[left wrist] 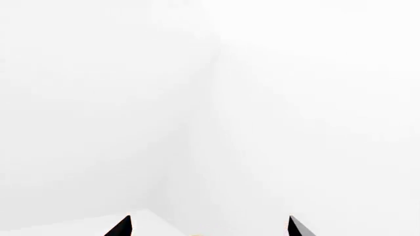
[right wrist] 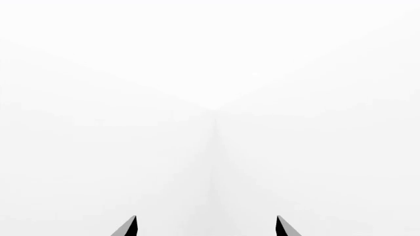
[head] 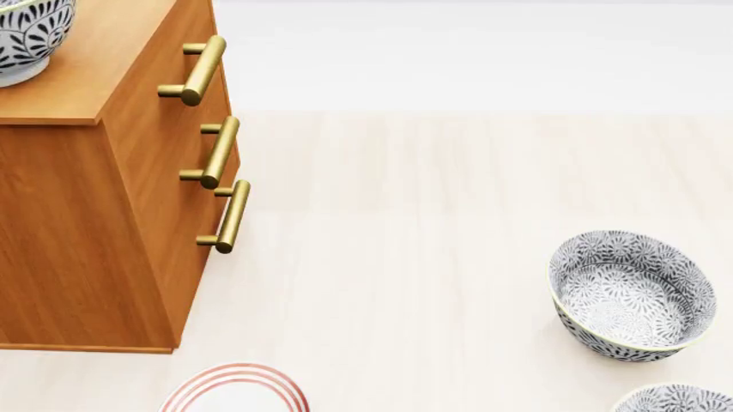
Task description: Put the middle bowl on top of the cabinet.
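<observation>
The cabinet point(head: 103, 215) fills the left of the head view, orange-brown wood with three brass bar handles point(head: 218, 153). On its flat top, cut by the frame's upper left corner, stands a grey-black floral bowl point(head: 29, 39), which I take for the middle bowl. No gripper touches it, and neither arm shows in the head view. My left gripper point(left wrist: 210, 227) is open, only its dark fingertips point(left wrist: 121, 227) showing against white walls. My right gripper point(right wrist: 206, 227) is open too, with nothing between its fingertips point(right wrist: 130, 227).
Two more bowls with the same pattern sit on the pale floor at the right, one whole point(head: 630, 296) and one cut by the lower edge point(head: 675, 399). A red-ringed white plate point(head: 235, 390) lies on the floor just in front of the cabinet's corner.
</observation>
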### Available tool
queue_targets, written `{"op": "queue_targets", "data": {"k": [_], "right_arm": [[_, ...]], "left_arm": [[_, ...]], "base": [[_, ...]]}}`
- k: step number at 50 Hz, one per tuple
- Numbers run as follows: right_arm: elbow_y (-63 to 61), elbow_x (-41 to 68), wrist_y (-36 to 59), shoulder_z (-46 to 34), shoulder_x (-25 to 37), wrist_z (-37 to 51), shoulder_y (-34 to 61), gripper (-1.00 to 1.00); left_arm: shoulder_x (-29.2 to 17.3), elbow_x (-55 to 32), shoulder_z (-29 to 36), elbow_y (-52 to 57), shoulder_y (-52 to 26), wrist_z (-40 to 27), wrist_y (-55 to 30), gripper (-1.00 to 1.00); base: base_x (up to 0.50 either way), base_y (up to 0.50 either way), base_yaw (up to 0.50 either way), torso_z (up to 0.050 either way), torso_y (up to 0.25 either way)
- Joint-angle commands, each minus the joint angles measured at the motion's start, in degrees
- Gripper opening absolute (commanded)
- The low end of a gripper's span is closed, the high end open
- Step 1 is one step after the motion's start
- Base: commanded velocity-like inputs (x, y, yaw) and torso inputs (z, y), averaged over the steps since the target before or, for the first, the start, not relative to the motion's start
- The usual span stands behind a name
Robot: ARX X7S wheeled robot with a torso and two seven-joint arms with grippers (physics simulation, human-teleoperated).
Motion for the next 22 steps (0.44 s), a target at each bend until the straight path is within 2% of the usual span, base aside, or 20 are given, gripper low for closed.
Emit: {"op": "queue_targets", "data": {"k": [1,10,22], "right_arm": [[0.0,0.5,-0.1,0.5,0.0,-0.4,0.0,1.00],[0.0,1.0,-0.2,1.0,0.0,-0.7,0.0,1.00],[0.0,1.2,-0.1,1.2,0.0,-1.0,0.0,1.00]], "left_arm": [[-0.7,11.5,2.4,5.9,0.8,-0.6,0.0,1.00],[0.4,18.8,2.2,7.2,6.4,-0.9,1.7,1.00],[-0.6,29.3,2.4,10.5,15.5,-0.4,4.1,1.00]], "base": [[0.00,0.00,0.00,0.000,0.000],[0.00,0.00,0.00,0.000,0.000],[0.00,0.00,0.00,0.000,0.000]]}}
